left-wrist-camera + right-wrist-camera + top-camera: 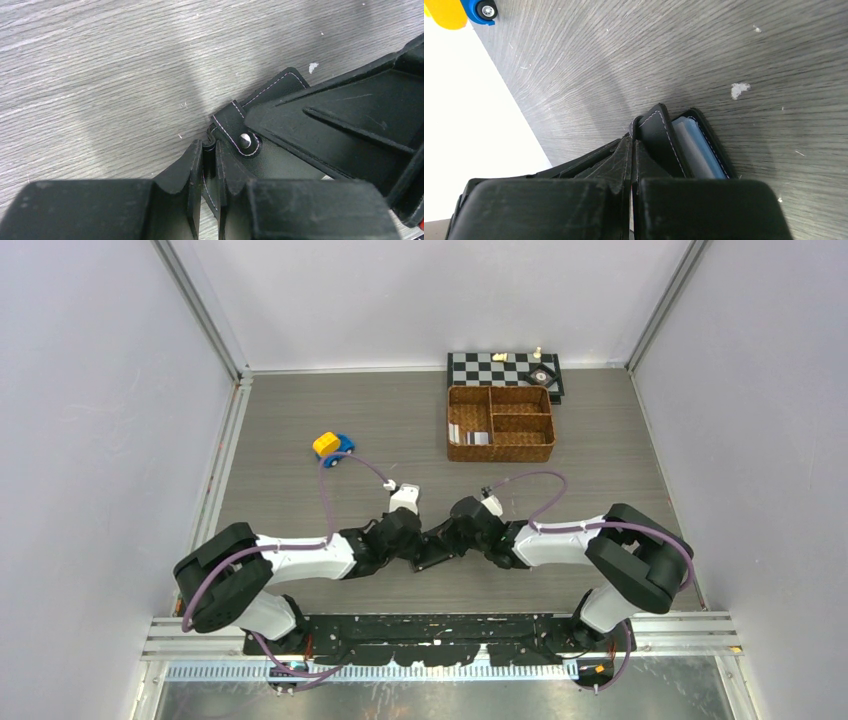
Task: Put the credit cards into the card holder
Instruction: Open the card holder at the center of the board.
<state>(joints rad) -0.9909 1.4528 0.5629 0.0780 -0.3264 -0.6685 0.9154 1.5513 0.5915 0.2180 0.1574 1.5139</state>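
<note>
From the left wrist camera, the left gripper [209, 150] reaches low over the grey wood-grain table [100, 75]. Its fingers [192, 172] are nearly together, pinching a thin black edge of the card holder [272, 90]. The snap tab [240, 132] lies just past the fingertips, stud up. The right arm's black gripper body fills the right side and covers most of the wallet.

From the right wrist camera, the right gripper [631, 147] also points down at the table, its jaws pressed together. The card holder's stitched cover stands up right at the fingertips, and pale blue sleeves [696, 147] show beside it. Whether leather is caught between the tips cannot be told.

From above, the left arm [300, 555] and right arm [560, 535] both fold their elbows outward and stretch their forearms inward, so the wrists meet at the table's near centre. The credit cards [469, 435] stand in the left compartment of the wicker basket [500, 452], well away from the arms. A checkerboard [500, 368] lies behind the basket, and a toy car [333, 446] sits to the left.
</note>
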